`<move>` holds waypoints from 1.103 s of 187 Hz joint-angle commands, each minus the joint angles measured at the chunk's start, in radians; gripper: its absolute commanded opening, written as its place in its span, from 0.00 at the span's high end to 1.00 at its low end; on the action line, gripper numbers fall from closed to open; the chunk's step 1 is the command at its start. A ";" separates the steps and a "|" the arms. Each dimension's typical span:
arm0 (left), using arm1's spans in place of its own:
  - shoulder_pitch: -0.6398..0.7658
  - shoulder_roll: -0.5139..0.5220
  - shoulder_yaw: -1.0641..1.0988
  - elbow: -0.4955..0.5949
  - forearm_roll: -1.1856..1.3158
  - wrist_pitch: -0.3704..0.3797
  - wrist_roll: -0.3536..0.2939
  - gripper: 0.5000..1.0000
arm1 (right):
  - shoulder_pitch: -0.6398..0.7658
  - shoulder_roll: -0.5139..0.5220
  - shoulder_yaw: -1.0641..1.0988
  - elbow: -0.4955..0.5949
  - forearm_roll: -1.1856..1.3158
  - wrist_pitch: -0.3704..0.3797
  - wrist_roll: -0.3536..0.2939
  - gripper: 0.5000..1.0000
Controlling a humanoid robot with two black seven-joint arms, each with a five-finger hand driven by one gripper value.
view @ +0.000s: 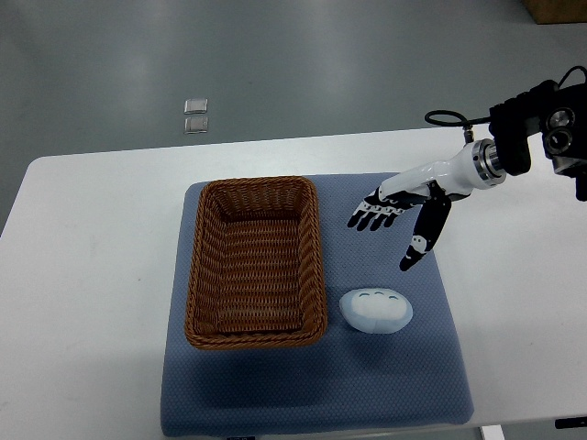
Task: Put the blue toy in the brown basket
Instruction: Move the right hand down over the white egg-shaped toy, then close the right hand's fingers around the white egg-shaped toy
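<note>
A pale blue, rounded toy (377, 311) lies on the blue mat (312, 394), just right of the brown wicker basket (255, 264). The basket is empty and sits on the mat's left half. My right hand (394, 225) comes in from the right edge and hovers above the mat, up and right of the toy, apart from it. Its fingers (371, 214) are spread and the thumb (420, 246) points down toward the toy. It holds nothing. The left arm does not show.
The mat lies on a white table (83, 275). Two small clear squares (195, 116) lie on the grey floor beyond the table's far edge. A cardboard box corner (558, 9) shows at the top right.
</note>
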 commanded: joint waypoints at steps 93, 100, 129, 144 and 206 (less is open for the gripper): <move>0.000 0.000 0.001 0.002 0.000 0.001 0.000 0.00 | -0.144 0.003 0.013 0.036 0.003 -0.065 0.000 0.19; 0.000 0.000 0.003 0.002 0.000 0.001 0.000 0.00 | -0.155 0.003 0.015 0.036 0.002 -0.077 0.000 0.19; 0.000 0.000 0.003 0.002 0.000 0.001 0.000 0.00 | -0.197 -0.004 0.047 0.036 0.000 -0.109 0.002 0.19; 0.000 0.000 0.004 0.002 0.000 0.001 0.000 0.00 | -0.214 -0.004 0.054 0.036 -0.001 -0.111 0.002 0.19; 0.000 0.000 0.003 0.002 0.000 0.001 0.000 0.00 | -0.261 0.000 0.059 0.036 -0.005 -0.148 0.002 0.20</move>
